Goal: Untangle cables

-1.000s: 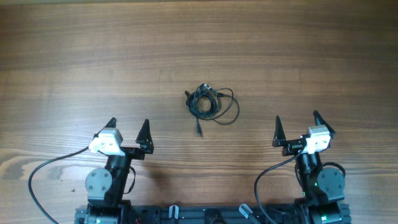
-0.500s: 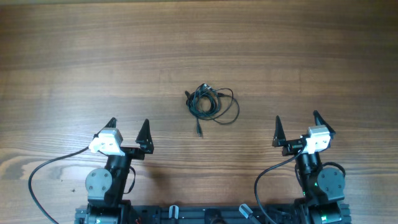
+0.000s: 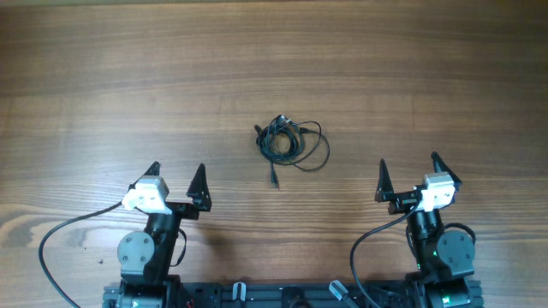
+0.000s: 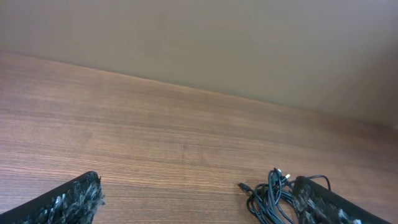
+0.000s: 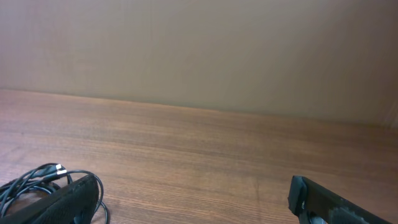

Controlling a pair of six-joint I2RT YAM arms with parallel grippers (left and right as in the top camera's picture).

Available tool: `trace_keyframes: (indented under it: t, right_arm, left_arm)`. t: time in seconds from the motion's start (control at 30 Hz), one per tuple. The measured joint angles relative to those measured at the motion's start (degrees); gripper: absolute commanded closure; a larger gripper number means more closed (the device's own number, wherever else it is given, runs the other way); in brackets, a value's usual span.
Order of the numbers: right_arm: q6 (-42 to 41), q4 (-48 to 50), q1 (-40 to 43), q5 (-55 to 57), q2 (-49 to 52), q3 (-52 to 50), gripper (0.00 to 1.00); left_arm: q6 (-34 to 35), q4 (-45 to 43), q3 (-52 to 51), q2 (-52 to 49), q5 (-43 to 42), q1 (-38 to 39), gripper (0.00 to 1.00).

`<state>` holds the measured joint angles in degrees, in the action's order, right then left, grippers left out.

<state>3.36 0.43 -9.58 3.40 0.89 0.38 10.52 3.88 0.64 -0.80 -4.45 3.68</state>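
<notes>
The cables (image 3: 287, 142) are thin black wires bunched in a small knot with loose loops and a plug end trailing toward me, at the middle of the wooden table. They also show in the left wrist view (image 4: 273, 199) at lower right, partly behind a fingertip, and in the right wrist view (image 5: 31, 180) at lower left. My left gripper (image 3: 176, 174) is open and empty, near the front left, well short of the cables. My right gripper (image 3: 407, 167) is open and empty at the front right.
The wooden table (image 3: 128, 77) stretches far and wide around the bundle. The arm bases and their thick black cables (image 3: 51, 248) sit along the front edge. A plain wall stands behind the table's far edge (image 4: 199, 87).
</notes>
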Motion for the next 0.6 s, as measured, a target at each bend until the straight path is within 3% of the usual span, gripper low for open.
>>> trace_keyframes:
  t: [0.23, 0.4, 0.6]
  right_arm:
    - [0.0, 0.0, 0.0, 0.0, 0.0, 0.0, 0.0]
    - [0.0, 0.0, 0.0, 0.0, 0.0, 0.0, 0.0]
    - [0.0, -0.02, 0.0, 0.0, 0.0, 0.0, 0.0]
  left_arm:
    - [3.69, -0.9, 0.04, 0.0, 0.13, 0.0, 0.0]
    - [5.79, 9.6, 4.76, 0.0, 0.59, 0.0, 0.0]
    - [6.19, 12.55, 11.47, -6.25, 0.79, 0.0, 0.0]
